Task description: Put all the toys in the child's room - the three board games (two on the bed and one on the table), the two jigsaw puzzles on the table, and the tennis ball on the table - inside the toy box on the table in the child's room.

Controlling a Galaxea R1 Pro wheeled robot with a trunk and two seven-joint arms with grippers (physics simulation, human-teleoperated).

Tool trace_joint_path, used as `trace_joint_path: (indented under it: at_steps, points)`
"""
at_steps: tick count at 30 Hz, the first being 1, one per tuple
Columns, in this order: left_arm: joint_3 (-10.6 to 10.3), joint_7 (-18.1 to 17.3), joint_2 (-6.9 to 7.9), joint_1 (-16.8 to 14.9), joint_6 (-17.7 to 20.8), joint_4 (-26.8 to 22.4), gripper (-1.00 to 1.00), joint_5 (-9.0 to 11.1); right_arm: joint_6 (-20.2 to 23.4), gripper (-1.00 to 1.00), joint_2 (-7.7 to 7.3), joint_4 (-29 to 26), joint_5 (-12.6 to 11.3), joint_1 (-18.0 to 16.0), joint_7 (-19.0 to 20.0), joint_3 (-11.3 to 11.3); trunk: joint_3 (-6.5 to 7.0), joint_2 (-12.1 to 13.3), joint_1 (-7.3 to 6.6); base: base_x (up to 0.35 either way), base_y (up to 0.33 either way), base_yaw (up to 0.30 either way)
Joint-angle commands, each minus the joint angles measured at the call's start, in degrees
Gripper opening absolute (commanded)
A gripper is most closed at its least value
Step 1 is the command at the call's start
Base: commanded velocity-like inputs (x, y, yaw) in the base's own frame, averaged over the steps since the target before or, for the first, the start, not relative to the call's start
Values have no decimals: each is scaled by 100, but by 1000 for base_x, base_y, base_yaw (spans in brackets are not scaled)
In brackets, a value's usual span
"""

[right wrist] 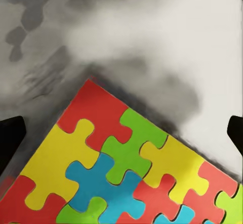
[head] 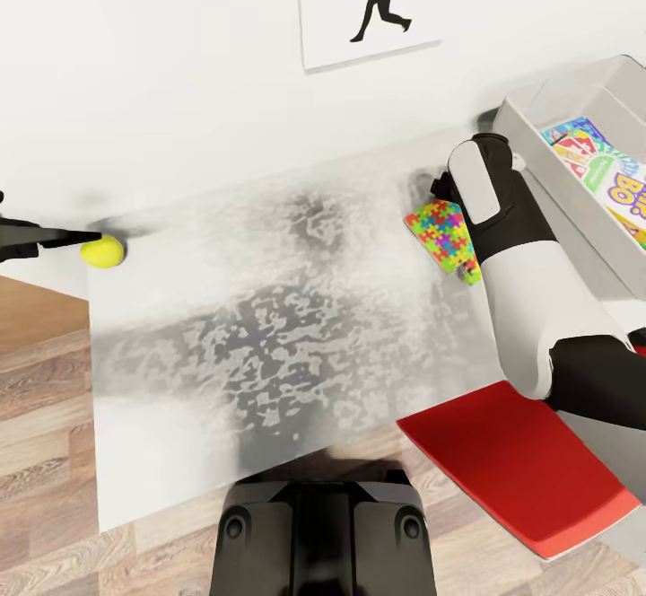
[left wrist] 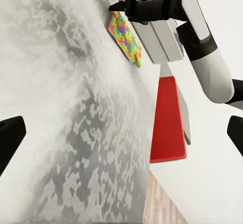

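Right gripper [right wrist: 121, 127]: dark fingertips [right wrist: 11, 133] sit at opposite edges of the wrist view, spread wide, with a puzzle [right wrist: 126, 168] between and below them, one corner pointing away. Contact between tips and tile cannot be told. In the head view this puzzle [head: 441, 235] looks tilted, at about 2 o'clock on the table [head: 269, 336], partly behind the right forearm [head: 502, 219]. The left wrist view shows the same tile [left wrist: 125, 37] just beside the box wall, under the right arm's dark wrist.

Left gripper [left wrist: 121, 138]: fingertips [left wrist: 10, 140] spread, nothing between them, mottled tabletop below. In the head view its dark fingers [head: 54, 239] reach in from 9 o'clock, tips touching or just beside the ball [head: 102, 251].

Ball: at the table's far left corner, near the wall edge and the left edge.

Box [head: 574, 183]: at 2–3 o'clock, past the puzzle, holding a colourful game [head: 606, 174].

Open room: table middle and near edge are bare. Red chair [head: 511, 461] sits at 4–5 o'clock, tucked against the near edge. Wall picture [head: 368, 4] at 12 o'clock.
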Motion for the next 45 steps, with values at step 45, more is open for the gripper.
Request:
trace_joint_path:
  at_steps: [45]
  points:
    - [-18, -28, -21, -7, 61, 3, 100, -9, 2, 100, -3, 56, -187, 8, -45, 10, -8, -7, 3, -104, 78, 0]
